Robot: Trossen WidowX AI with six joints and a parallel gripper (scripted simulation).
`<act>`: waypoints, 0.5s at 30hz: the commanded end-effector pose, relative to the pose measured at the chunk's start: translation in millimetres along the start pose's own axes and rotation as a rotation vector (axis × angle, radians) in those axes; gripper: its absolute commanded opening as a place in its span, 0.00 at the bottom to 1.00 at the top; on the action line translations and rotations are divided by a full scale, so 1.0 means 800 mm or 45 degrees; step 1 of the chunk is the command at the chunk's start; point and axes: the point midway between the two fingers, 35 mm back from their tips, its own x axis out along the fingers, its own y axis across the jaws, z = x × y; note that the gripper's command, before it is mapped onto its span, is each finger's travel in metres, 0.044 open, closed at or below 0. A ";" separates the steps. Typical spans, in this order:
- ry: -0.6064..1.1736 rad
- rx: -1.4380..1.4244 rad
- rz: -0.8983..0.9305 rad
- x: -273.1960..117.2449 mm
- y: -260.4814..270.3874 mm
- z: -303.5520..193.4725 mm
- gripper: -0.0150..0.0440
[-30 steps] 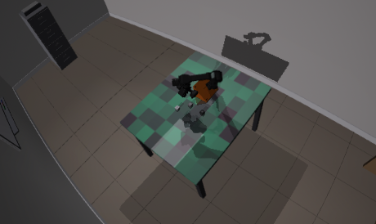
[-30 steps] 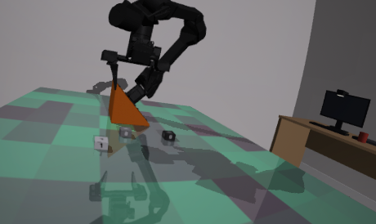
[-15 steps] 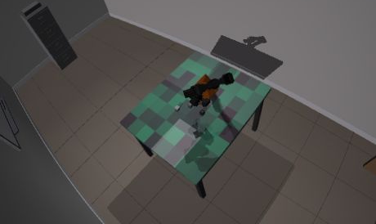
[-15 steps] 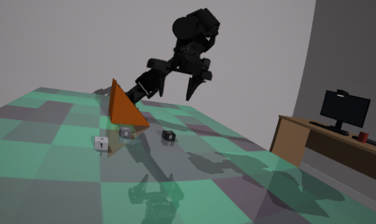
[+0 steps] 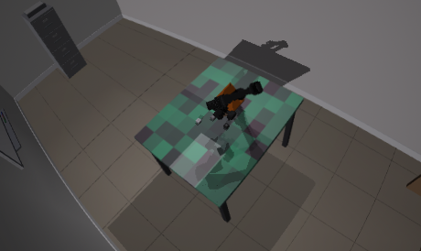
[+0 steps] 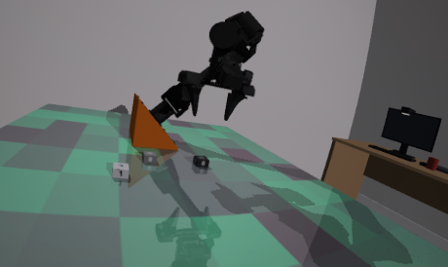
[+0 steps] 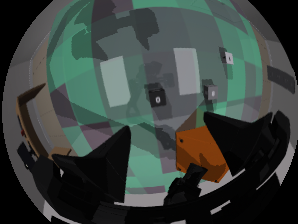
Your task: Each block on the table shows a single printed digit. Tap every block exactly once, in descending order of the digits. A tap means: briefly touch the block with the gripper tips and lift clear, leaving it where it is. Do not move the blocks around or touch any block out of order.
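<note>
A white block (image 5: 198, 121) (image 6: 121, 171) (image 7: 228, 58) shows what looks like a 1 in the exterior view. A grey block (image 5: 212, 118) (image 6: 150, 158) (image 7: 211, 93) stands between it and the orange shape; its digit is too small to read surely. A black block (image 5: 226, 125) (image 6: 201, 162) (image 7: 157, 97) shows a white 0 in the wrist view. The three stand apart. My gripper (image 6: 211, 116) (image 7: 168, 123) is open and empty, well above the table. In the exterior view its fingers hang above and slightly right of the black block. No finger touches a block.
An orange angular shape (image 5: 230, 91) (image 6: 147, 128) (image 7: 196, 150) stands by the arm, behind the grey block. The checkered table (image 5: 166, 108) (image 6: 29, 196) carries shadows and reflections of the arm. A desk (image 6: 346, 169) with a monitor (image 6: 410, 130) stands beyond the table at the right.
</note>
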 end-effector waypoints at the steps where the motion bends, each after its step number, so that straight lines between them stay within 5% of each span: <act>1: -0.001 0.008 0.006 0.000 0.001 0.000 0.93; 6: -0.001 0.008 0.004 -0.002 -0.007 0.007 0.93; 15: -0.007 0.006 -0.010 -0.013 -0.143 0.082 0.93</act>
